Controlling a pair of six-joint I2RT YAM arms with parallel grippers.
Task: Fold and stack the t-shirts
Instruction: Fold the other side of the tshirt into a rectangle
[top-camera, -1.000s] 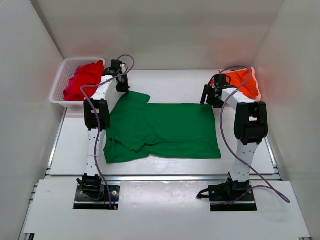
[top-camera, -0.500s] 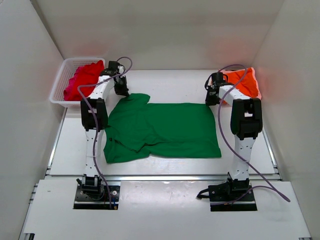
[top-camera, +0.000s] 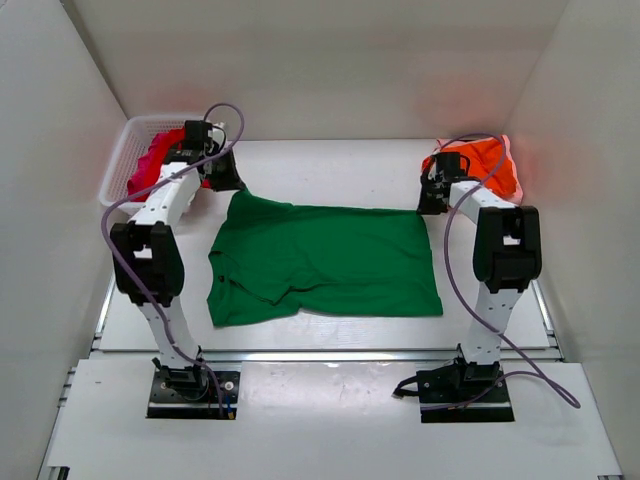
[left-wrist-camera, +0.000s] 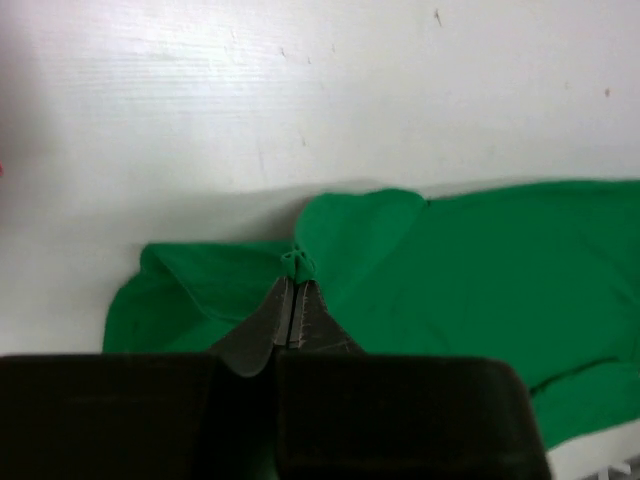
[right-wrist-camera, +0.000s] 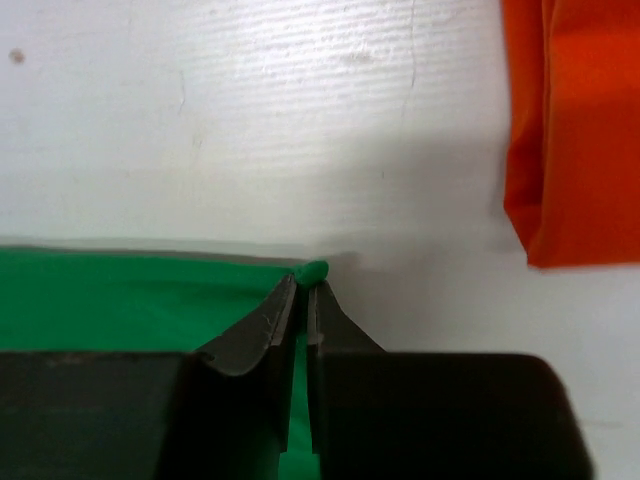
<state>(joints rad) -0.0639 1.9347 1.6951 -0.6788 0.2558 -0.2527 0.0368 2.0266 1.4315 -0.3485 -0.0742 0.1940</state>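
Our left fingers (left-wrist-camera: 256, 335) and right fingers (right-wrist-camera: 252, 335) pinch the far corners of the soft bright green cloth t-shirt (top-camera: 330, 260).

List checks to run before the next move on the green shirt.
1. Left gripper shut on the far-left corner of the green t-shirt: ok.
2. Right gripper shut on its far-right corner: ok.
3. Orange t-shirt apart from the right pinch: ok.
4. Flatness of green t-shirt: not ok, its near-left part is rumpled.
5. Number of cloth layers in each pinch: cannot tell.
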